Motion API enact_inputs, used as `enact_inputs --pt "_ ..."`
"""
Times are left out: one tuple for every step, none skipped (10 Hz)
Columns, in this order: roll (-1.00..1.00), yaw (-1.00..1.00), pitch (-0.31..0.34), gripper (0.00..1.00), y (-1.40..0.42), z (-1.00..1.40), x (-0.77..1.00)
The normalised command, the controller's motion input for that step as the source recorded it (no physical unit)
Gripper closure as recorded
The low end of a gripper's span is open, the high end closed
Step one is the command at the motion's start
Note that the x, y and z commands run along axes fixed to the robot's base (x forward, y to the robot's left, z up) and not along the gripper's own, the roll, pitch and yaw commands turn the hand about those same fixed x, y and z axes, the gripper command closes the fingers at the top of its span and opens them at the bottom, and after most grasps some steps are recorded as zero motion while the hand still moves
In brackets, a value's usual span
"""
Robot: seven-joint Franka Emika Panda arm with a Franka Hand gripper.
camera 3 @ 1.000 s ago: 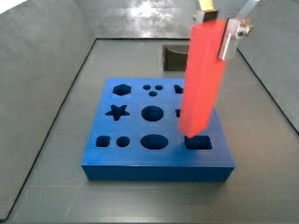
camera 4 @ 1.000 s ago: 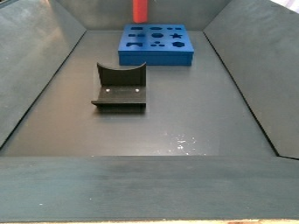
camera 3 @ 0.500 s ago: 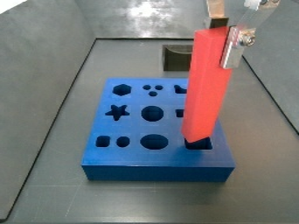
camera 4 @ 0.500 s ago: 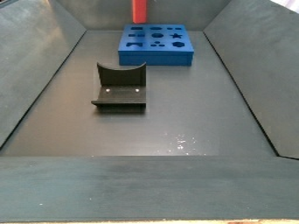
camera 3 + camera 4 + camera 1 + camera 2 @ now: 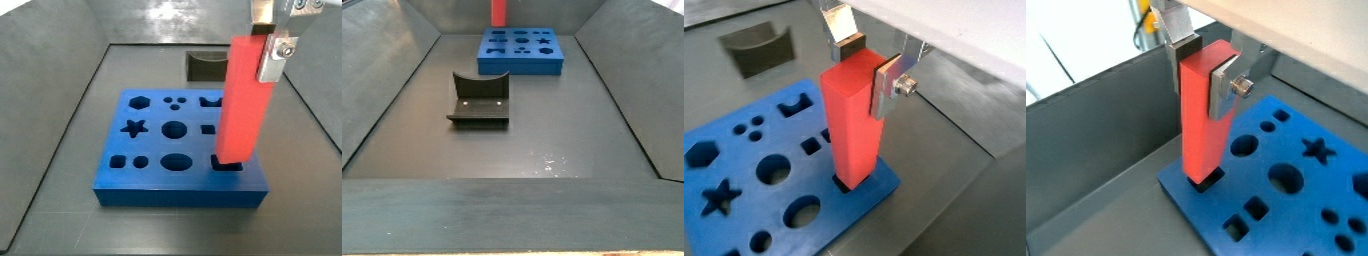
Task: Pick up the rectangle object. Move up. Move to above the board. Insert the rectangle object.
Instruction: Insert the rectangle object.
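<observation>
The rectangle object (image 5: 245, 100) is a red-orange bar standing upright, with its lower end at the mouth of a rectangular hole in the near right corner of the blue board (image 5: 154, 175). My gripper (image 5: 274, 40) is shut on the bar's upper end. In both wrist views a silver finger lies against each side of the bar's top (image 5: 851, 120) (image 5: 1200, 120), gripper (image 5: 867, 65) (image 5: 1207, 65) above the board (image 5: 844, 205) (image 5: 1213, 205). The far side view shows only the bar (image 5: 498, 12) over the board (image 5: 523, 68); the gripper is cut off there.
The dark fixture (image 5: 205, 66) (image 5: 478, 100) (image 5: 758, 45) stands on the grey floor apart from the board. Sloping grey walls (image 5: 74, 90) enclose the floor on all sides. The board's other holes include a star (image 5: 134, 127), a hexagon and circles.
The bar has turned about its upright axis, and its lower end has shifted slightly right onto the rectangular hole. The gripper moved right with it.
</observation>
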Motion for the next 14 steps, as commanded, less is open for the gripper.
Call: enact_inputs --pt "0.13 -0.67 -0.014 1.00 0.00 -0.09 0.18" --pt "0.25 -0.62 0.000 1.00 0.00 -0.13 0.11" --pt "0.20 -0.36 0.109 1.00 0.00 -0.06 0.00" --pt "0.05 0.00 0.000 1.00 0.00 -0.02 0.00" --pt "0.13 0.00 0.000 1.00 -0.04 -0.13 0.00" --pt "0.23 0.00 0.000 1.00 -0.11 -0.24 0.00" --pt "0.15 0.00 0.000 1.00 -0.08 -0.23 0.00" --pt "0.15 0.00 0.000 1.00 -0.09 -0.22 0.00" --pt "0.13 0.00 0.000 1.00 -0.09 -0.21 0.01" --pt "0.15 0.00 0.000 1.00 -0.11 -0.22 0.02" --pt "0.19 0.00 0.000 1.00 -0.18 -0.21 0.02" --pt "0.18 0.00 0.000 1.00 -0.21 -0.17 0.05" --pt "0.16 0.00 0.000 1.00 -0.19 -0.21 0.17" --pt "0.26 0.00 0.000 1.00 -0.07 -0.31 0.34"
